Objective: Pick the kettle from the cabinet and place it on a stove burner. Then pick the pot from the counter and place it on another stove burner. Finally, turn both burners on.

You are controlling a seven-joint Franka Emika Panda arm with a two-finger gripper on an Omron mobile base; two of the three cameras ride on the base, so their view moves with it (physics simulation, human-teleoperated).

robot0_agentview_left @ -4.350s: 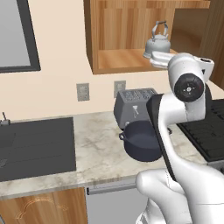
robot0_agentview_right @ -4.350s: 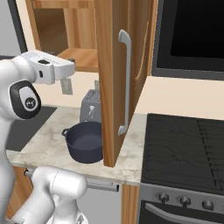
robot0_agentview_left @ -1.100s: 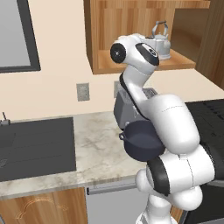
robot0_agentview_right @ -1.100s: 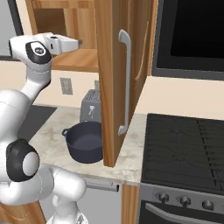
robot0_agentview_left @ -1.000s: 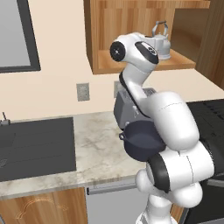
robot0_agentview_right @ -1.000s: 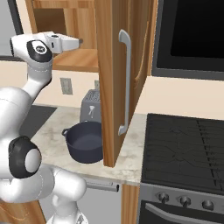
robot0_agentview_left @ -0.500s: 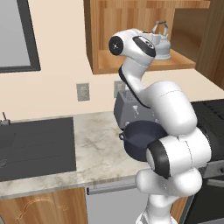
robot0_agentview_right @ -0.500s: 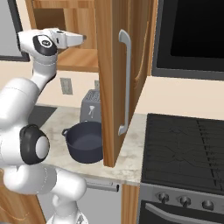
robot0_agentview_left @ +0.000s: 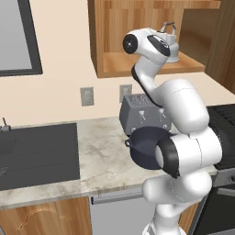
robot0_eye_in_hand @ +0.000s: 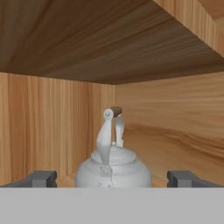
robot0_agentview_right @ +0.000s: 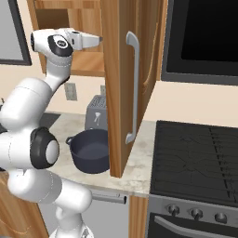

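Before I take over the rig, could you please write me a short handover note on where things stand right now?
Gripper: open, empty, reaching into the cabinet, fingertips either side of the kettle, not closed on it.
Kettle: upright on the cabinet shelf, door open.
Pot: on the counter in front of the toaster.
Stove burners: bare.
Done: nothing placed yet.
Left: grasp the kettle, set it on a burner, move the pot to another, turn both knobs on.
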